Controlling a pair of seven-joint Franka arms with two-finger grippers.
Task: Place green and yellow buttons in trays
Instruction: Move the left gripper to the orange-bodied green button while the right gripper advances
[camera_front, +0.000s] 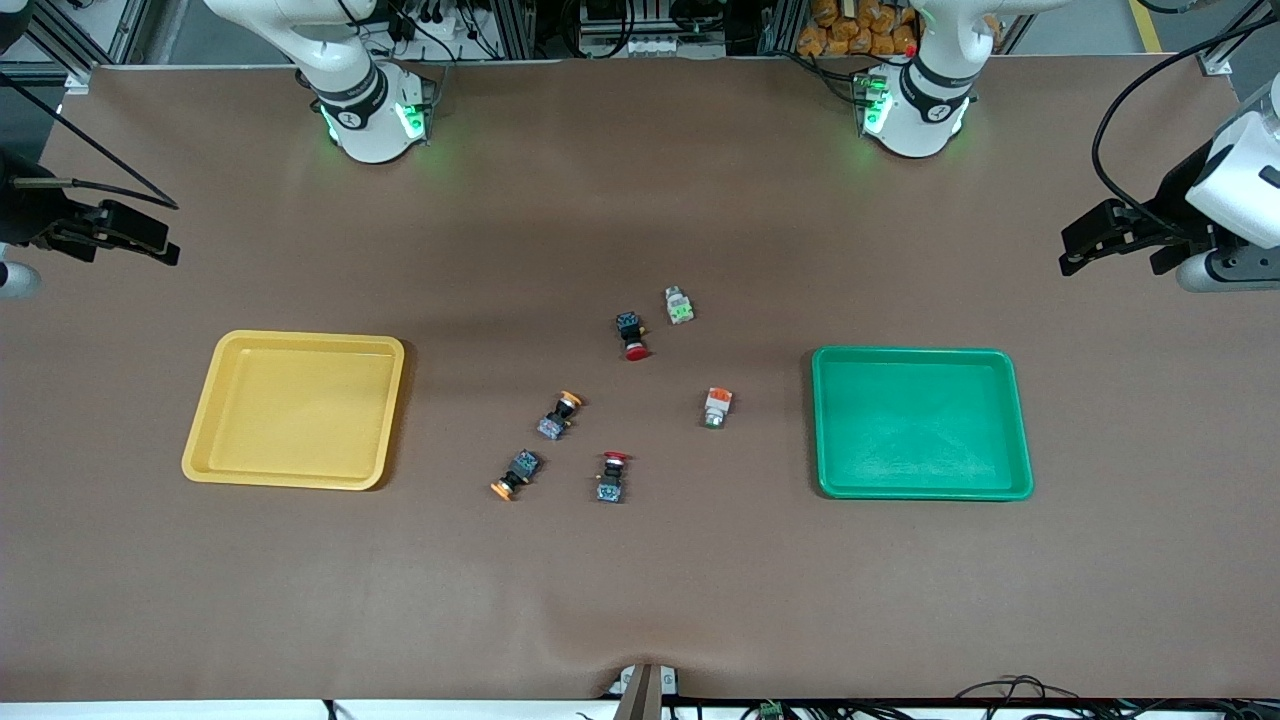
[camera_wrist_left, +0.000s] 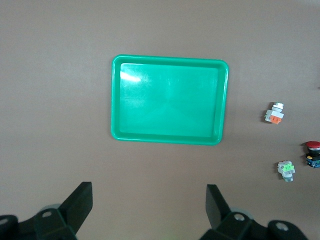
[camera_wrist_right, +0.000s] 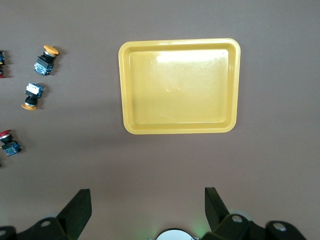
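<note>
Two dark switches with orange-yellow caps (camera_front: 560, 414) (camera_front: 516, 474) lie mid-table, nearer the yellow tray (camera_front: 295, 410). A white switch with a green block (camera_front: 679, 305) and one with an orange block (camera_front: 716, 407) lie nearer the green tray (camera_front: 920, 422). Both trays are empty. My left gripper (camera_front: 1068, 252) hangs open over the table's edge at the left arm's end, holding nothing; its wrist view shows the green tray (camera_wrist_left: 169, 99) past the open gripper (camera_wrist_left: 149, 192). My right gripper (camera_front: 165, 240) hangs open over the right arm's end, with the yellow tray (camera_wrist_right: 180, 86) past it (camera_wrist_right: 148, 197).
Two dark switches with red caps (camera_front: 632, 335) (camera_front: 611, 476) lie among the others. The two arm bases (camera_front: 370, 115) (camera_front: 915, 110) stand at the table's edge farthest from the front camera. Brown matting covers the table.
</note>
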